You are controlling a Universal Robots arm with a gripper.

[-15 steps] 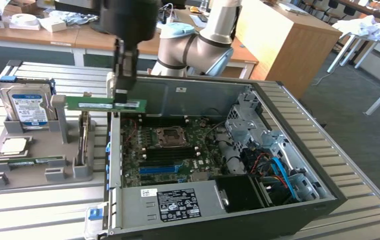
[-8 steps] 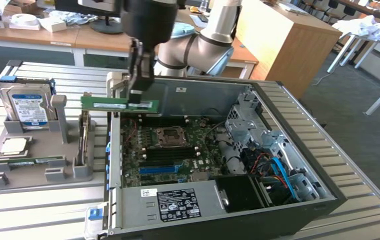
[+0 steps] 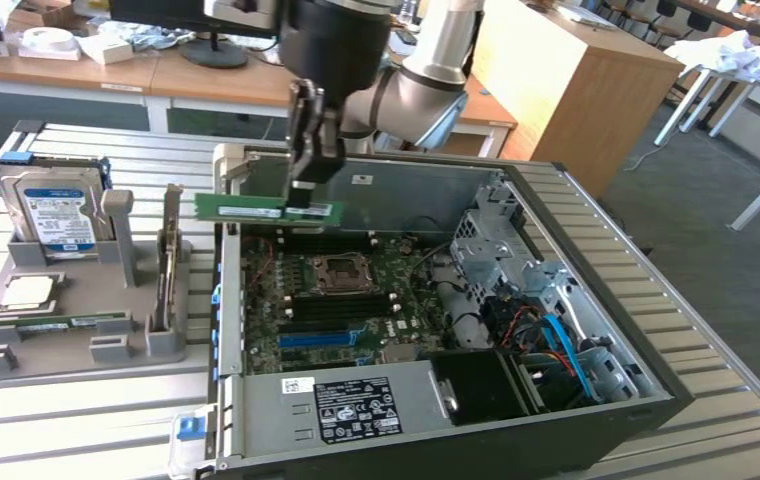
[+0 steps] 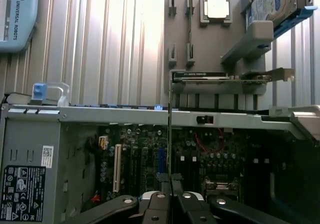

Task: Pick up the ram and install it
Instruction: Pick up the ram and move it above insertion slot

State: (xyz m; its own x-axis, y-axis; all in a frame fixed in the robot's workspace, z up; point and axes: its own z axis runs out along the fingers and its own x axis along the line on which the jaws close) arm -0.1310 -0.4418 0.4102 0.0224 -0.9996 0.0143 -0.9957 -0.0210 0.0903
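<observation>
Gripper (image 3: 311,203) clamped tight on the ram (image 3: 255,208), operator: your fingers (image 4: 159,200) are pinched all but together, with the green stick caught between them. You've got it gripped nearer its three o'clock end in the exterior view. Its long edge is level, and most of the stick pokes out toward nine o'clock. In the wrist view you see the ram (image 4: 170,134) edge-on, a thin line running straight out from between the pads.

Where is it? Read the clock on the exterior view. The stick hangs over the open computer case (image 3: 554,440), at about eleven o'clock of the opening, in front of the case's far wall. The processor socket (image 3: 340,272) sits below it toward five o'clock, and the black memory slots (image 3: 333,305) lie at six o'clock of that socket. How high the stick rides above the motherboard (image 3: 271,300) you can't tell.

Out at nine o'clock of the case, your grey parts holder (image 3: 73,350) stands on the slatted table (image 3: 87,420). The hard drive (image 3: 49,215) is upright at its twelve o'clock, with the silver processor chip (image 3: 27,292) just beneath it toward six. An expansion card (image 3: 171,255) stands on edge at three o'clock. The power supply (image 3: 340,405) sits at the case's six o'clock edge.
</observation>
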